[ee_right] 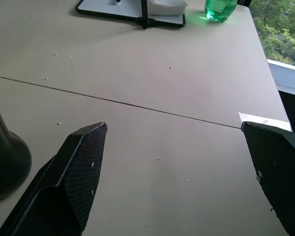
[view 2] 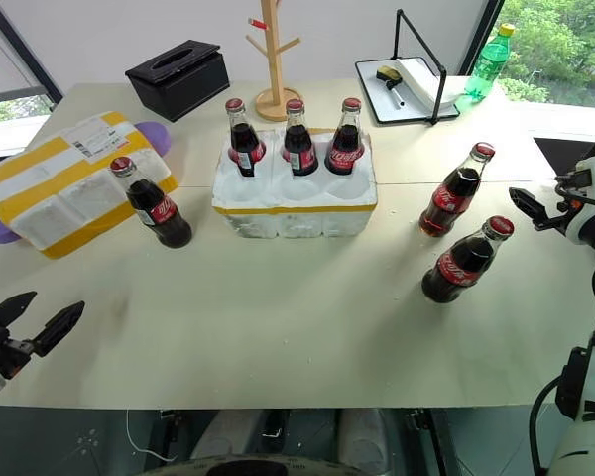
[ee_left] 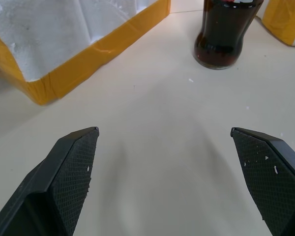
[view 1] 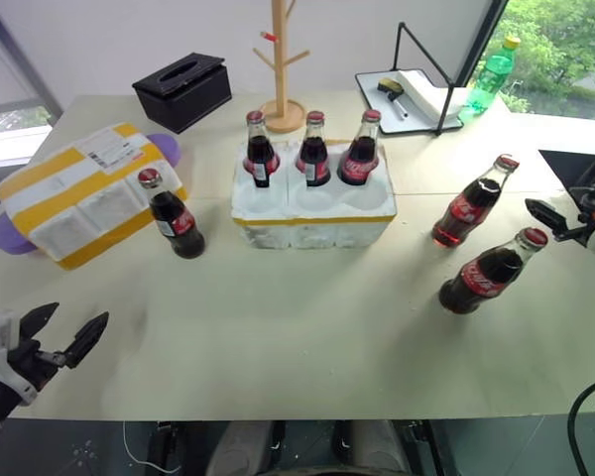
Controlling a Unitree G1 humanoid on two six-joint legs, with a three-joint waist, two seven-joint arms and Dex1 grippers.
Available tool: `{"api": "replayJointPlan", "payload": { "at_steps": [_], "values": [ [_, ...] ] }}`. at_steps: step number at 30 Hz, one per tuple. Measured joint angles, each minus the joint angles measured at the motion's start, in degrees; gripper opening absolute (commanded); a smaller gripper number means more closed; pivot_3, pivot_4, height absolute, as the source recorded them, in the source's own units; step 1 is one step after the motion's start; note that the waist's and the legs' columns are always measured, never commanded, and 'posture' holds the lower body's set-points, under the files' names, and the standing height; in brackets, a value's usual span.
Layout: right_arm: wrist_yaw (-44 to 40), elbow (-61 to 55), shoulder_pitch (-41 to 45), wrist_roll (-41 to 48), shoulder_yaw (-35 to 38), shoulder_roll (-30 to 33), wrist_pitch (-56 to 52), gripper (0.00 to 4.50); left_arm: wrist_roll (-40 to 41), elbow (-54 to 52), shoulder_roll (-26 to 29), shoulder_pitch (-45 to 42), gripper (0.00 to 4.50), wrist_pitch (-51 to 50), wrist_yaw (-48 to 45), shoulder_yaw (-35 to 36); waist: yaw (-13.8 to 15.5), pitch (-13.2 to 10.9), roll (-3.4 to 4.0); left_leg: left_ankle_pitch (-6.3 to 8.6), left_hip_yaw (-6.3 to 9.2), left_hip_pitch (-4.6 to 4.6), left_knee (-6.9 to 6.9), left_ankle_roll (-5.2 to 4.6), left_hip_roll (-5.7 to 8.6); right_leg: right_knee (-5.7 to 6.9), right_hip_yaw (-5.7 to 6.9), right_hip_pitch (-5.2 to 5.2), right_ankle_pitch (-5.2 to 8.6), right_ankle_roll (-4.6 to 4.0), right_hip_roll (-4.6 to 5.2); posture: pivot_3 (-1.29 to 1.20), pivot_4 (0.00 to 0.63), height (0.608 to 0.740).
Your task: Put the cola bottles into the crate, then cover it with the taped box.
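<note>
On the tabletop, three cola bottles stand in the back row of wells in the crate, and the three front wells look empty. Three more bottles wait outside. One bottle stands upright at about 9 o'clock from the crate, just beside the taped box. Two bottles and stand near each other at about 3 to 4 o'clock from the crate, each with its neck going straight up from the tabletop.

Down at the near left corner, the left tool is spread wide and holds nothing. The lone bottle sits at about 1 o'clock from it, well apart. Over on the far right side, the right tool is wide too and empty. The nearer of the two right bottles sits at about 8 o'clock from it, close by.

So the right tool is much nearer to a bottle. I think its best next move is toward that bottle, coming from the side because the bottle stands tall.
</note>
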State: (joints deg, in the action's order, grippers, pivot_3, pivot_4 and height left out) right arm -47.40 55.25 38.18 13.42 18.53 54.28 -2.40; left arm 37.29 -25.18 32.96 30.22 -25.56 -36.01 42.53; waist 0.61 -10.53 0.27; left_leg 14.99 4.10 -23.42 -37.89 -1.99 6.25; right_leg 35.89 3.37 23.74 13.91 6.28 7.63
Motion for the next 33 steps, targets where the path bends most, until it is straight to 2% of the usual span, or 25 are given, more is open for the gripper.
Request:
{"api": "replayJointPlan", "payload": {
  "at_steps": [11, 22, 27, 33],
  "values": [
    [-0.23, -0.44, -1.15, 0.27, 0.0, -0.37, -0.64, 4.5, -0.46, 0.4, -0.31, -1.79, 4.48, -0.75, 3.26, 0.13, 0.04, 0.0, 0.0, 0.0, -0.02, 0.0, 0.0, -0.01, 0.0, 0.01, -0.01, 0.01, 0.0, 0.0, -0.01, 0.0, 0.15, 0.736],
    [-1.34, -0.89, -1.76, 0.92, 0.25, 0.12, -4.17, 4.5, 1.07, 0.82, 2.26, -5.53, 4.48, -2.88, 0.97, 0.83, 0.04, 0.0, 0.0, -0.01, -0.03, 0.0, 0.0, 0.0, 0.0, 0.01, -0.02, 0.02, -0.01, 0.0, -0.01, 0.0, 0.15, 0.736],
    [-6.35, -1.58, -0.63, 0.9, -0.08, 3.97, -6.22, 4.5, 0.41, 2.7, 5.14, -6.98, 4.48, -2.74, -2.07, -1.06, 0.03, -0.04, 0.16, 0.0, -0.07, 0.0, 0.0, 0.0, 0.0, 0.01, -0.04, 0.04, -0.01, 0.0, 0.0, 0.0, 0.15, 0.736],
    [-16.79, -6.58, 4.91, 2.12, -0.55, 10.76, -12.37, 4.5, 0.35, 9.5, 9.22, -14.88, 4.48, -2.81, -3.92, -1.38, -0.02, -0.13, 0.37, 0.0, -0.11, -0.02, 0.02, 0.01, -0.02, 0.11, -0.07, 0.23, -0.02, 0.02, -0.01, 0.0, 0.15, 0.736]
  ]
}}
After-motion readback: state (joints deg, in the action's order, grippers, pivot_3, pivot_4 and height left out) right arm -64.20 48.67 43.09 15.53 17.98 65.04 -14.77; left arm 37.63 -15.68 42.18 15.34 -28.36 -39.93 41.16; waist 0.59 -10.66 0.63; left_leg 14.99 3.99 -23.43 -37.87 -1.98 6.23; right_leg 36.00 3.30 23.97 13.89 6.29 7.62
